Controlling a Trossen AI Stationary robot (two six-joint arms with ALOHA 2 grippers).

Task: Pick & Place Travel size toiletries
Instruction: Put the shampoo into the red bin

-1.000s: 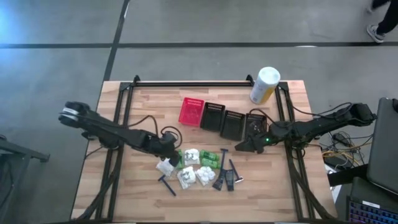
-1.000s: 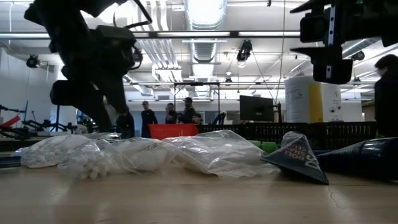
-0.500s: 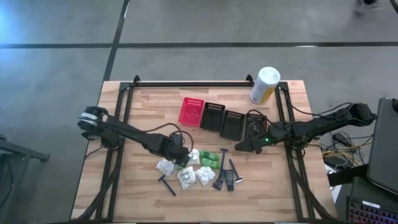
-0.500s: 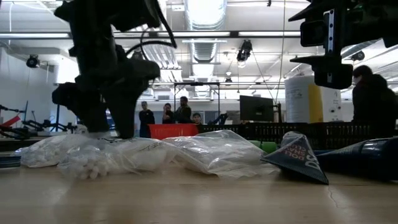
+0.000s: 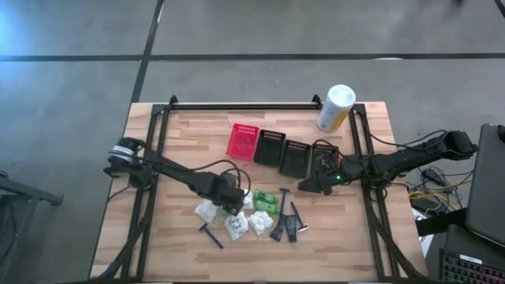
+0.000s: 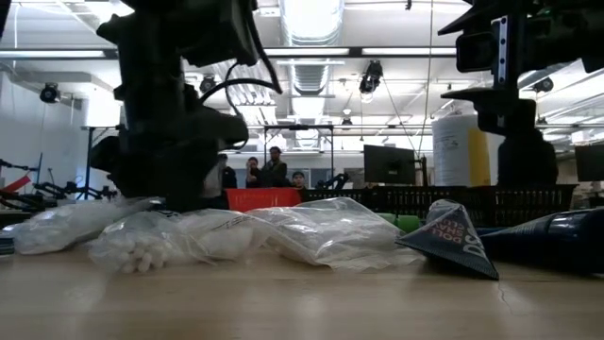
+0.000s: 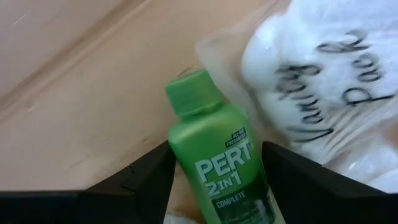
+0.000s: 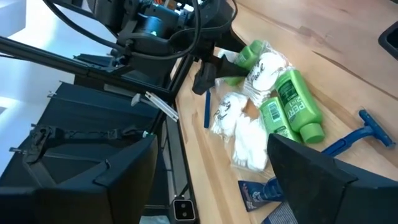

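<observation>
— What does the wrist camera add to the overhead one?
— The left end effector (image 7: 214, 180) spread wide, a green Pert bottle (image 7: 214, 162) lying between its fingers on the surface (image 7: 74, 93), a white pouch (image 7: 323, 81) just beside.
— And the right end effector (image 5: 304, 188)?
— Cannot tell; it hangs well apart.

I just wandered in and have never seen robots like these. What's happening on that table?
The left gripper is down in a pile of travel toiletries in the middle of the table, its open fingers on either side of a small green Pert bottle that lies beside a white pouch. The right gripper waits over the table's right side. The red basket and black baskets look empty.
</observation>
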